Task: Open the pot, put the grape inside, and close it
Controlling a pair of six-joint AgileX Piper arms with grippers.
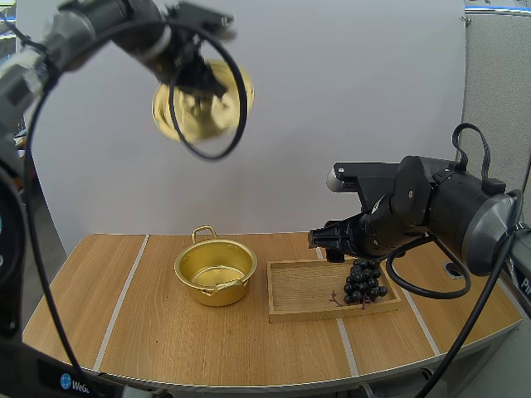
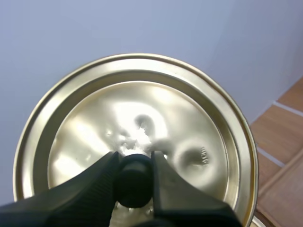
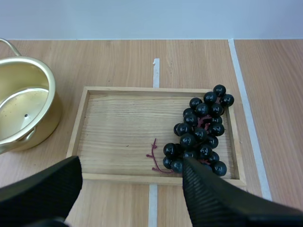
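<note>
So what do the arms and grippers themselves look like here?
The left arm and right arm are black and grey with rounded joints. The left gripper and right gripper each have two black wedge-shaped fingers; the right's are ribbed inside.

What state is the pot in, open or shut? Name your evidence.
Open: the pot shows its bare inside, while the left gripper holds the lid up in the air.

Pot (image 1: 217,290) mouth unobstructed; lid (image 1: 197,123) well above.
</note>
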